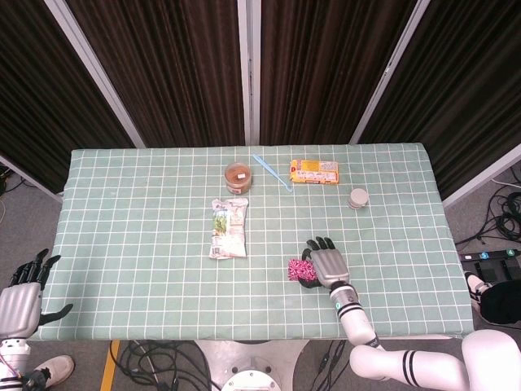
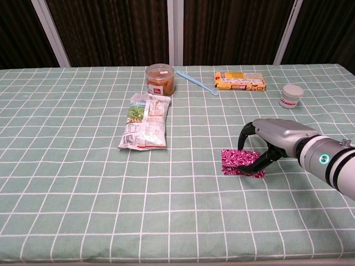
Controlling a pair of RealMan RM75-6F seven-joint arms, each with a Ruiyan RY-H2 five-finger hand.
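My right hand [image 1: 327, 265] [image 2: 270, 143] hovers low over the near middle of the green checked tablecloth [image 1: 130, 212]. It pinches a pink patterned packet [image 2: 236, 157] between thumb and fingers. That packet lies over a second pink packet [image 2: 247, 171], so the two look like one bundle [image 1: 299, 269] in the head view. The hand hides their right ends. My left hand [image 1: 22, 300] hangs off the table's near left corner with fingers apart and nothing in it; the chest view does not show it.
A snack bag [image 1: 229, 228] [image 2: 144, 128] lies mid-table. At the back stand a clear-lidded jar [image 1: 238, 175] [image 2: 160, 79] with orange contents, a light blue stick [image 1: 271, 171] [image 2: 197, 82] and a yellow box [image 1: 314, 171] [image 2: 239, 81]. A small white pot [image 1: 358, 198] [image 2: 291, 96] sits right of them.
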